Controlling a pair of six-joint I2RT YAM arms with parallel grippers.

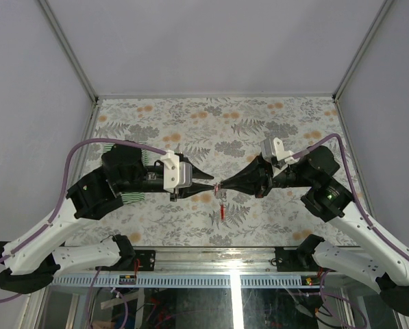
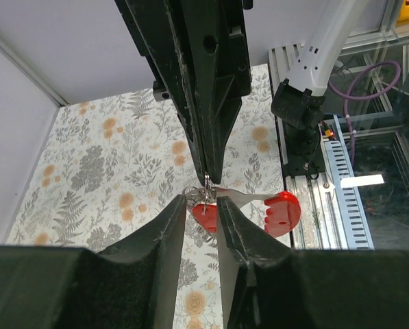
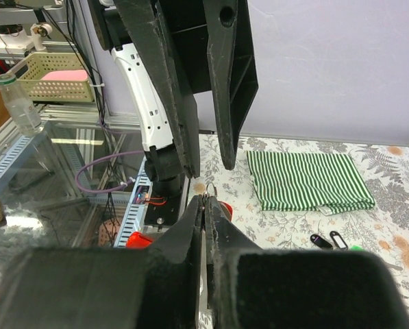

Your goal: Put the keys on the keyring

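My right gripper (image 3: 205, 200) is shut on the thin silvery keyring (image 3: 209, 186), holding it in the air above the table's middle (image 1: 220, 186). Two keys with red tags hang from the ring, one tag (image 2: 205, 214) directly under it and the other (image 2: 283, 212) swung out to the right. My left gripper (image 2: 201, 205) faces the right one tip to tip, jaws apart, with the nearer red tag just beyond the gap and untouched. Loose keys with black tags (image 3: 322, 240) and a green tag (image 3: 355, 247) lie on the table.
A folded green-and-white striped cloth (image 3: 307, 179) lies on the floral table cover near the left arm, mostly hidden under that arm in the top view (image 1: 130, 197). Grey walls enclose the table. A metal rail (image 1: 231, 279) runs along the near edge.
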